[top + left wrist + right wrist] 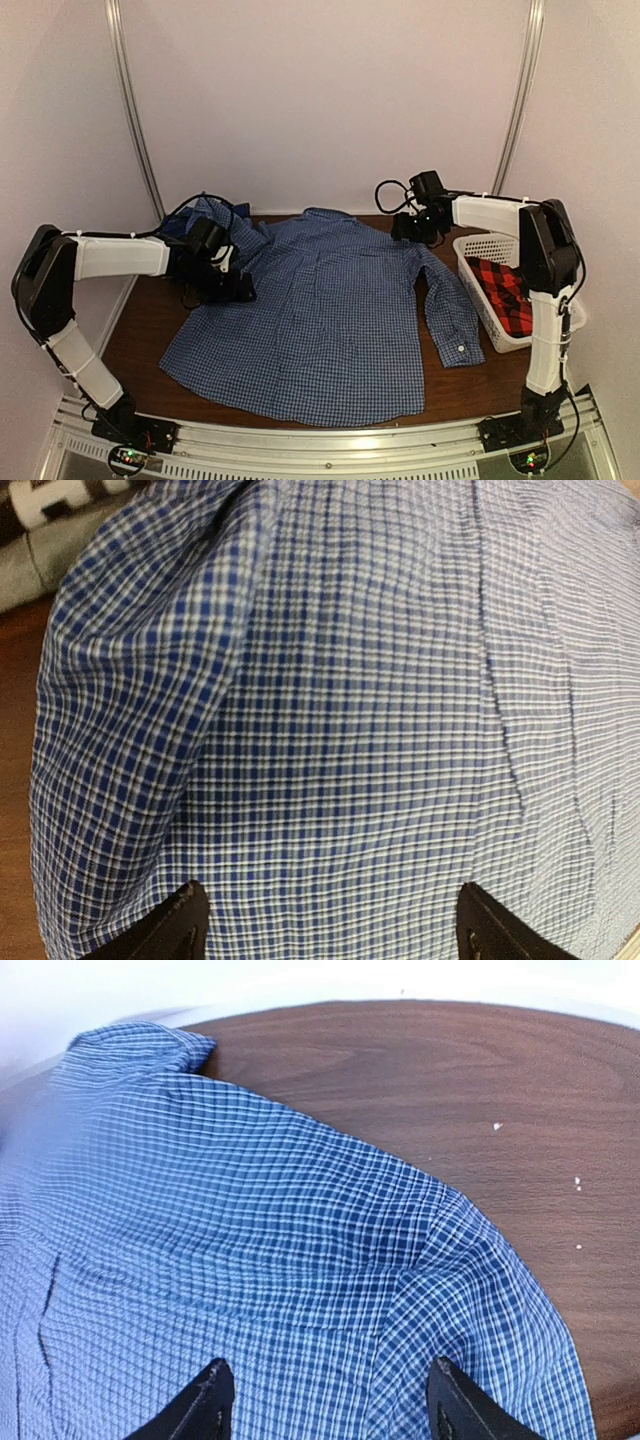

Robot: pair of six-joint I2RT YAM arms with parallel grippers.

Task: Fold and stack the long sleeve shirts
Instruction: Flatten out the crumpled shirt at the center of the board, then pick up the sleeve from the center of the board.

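Both left gripper and right gripper gape empty over checked shirt.

The blue-and-white check shirt across the middle of the frame is thin woven cloth, matt, with fine puckers and soft creases along its seams. The worktop under it is dark brown wood grain, smooth with a faint sheen, flecked with a few pale specks at the right of the right wrist view. The basket at the right is white slatted plastic, slightly glossy; the red-and-black plaid shirt in it is matt cloth too. The right end effector has black, matt fingers that look like plastic.
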